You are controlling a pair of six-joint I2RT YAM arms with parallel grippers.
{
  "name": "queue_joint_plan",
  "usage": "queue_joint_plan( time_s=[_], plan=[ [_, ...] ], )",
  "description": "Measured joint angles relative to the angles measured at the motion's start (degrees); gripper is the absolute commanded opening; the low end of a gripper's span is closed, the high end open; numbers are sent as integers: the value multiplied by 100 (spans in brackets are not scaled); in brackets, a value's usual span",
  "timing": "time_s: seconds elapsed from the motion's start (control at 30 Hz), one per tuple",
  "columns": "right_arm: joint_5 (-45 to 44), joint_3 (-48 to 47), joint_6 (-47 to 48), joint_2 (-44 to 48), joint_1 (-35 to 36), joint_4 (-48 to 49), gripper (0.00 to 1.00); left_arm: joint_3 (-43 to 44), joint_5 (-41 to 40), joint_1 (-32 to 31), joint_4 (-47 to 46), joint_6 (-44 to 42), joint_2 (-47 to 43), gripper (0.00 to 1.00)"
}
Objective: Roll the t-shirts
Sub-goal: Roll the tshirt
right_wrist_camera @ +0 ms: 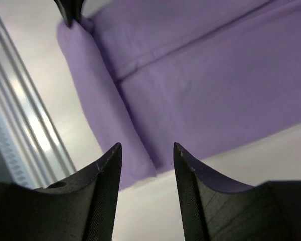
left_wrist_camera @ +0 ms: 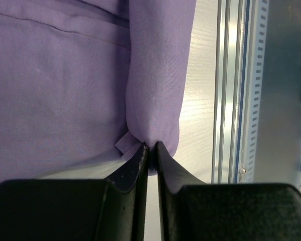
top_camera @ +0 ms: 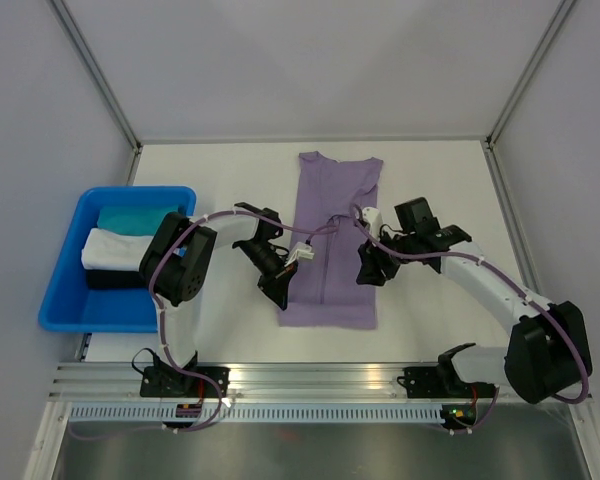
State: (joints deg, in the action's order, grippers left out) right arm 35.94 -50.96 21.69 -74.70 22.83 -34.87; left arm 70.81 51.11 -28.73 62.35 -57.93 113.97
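Lavender t-shirt (top_camera: 330,230) lies folded into a long narrow strip mid-table (top_camera: 220,170), collar end far, between both arms. Left wrist: left gripper (left_wrist_camera: 150,146) clamped on the near hem corner, hem turned over in a soft band. Right wrist: right gripper (right_wrist_camera: 146,148) fingers apart over the other near corner, holding nothing

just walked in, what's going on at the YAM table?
A lavender t-shirt lies on the table, folded into a narrow strip, with its rolled hem turned over once at the near end. The left tool is shut on one corner of that roll. The right tool is open over the other corner, gripping nothing.
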Motion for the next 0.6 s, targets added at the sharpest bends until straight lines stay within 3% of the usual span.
queue_joint_plan(
  time_s=[0.13,0.37,0.6],
  plan=[
    [424,313,-1228,354,-243,435,51,7,-7,0,-17,109,0,17],
    [-92,2240,-3602,1182,-323,1460,52,7,-4,0,-90,291,0,16],
    [-496,2846,-4389,1187,-323,2059,53,7,-149,-2,-295,573,-2,12]
  ],
)
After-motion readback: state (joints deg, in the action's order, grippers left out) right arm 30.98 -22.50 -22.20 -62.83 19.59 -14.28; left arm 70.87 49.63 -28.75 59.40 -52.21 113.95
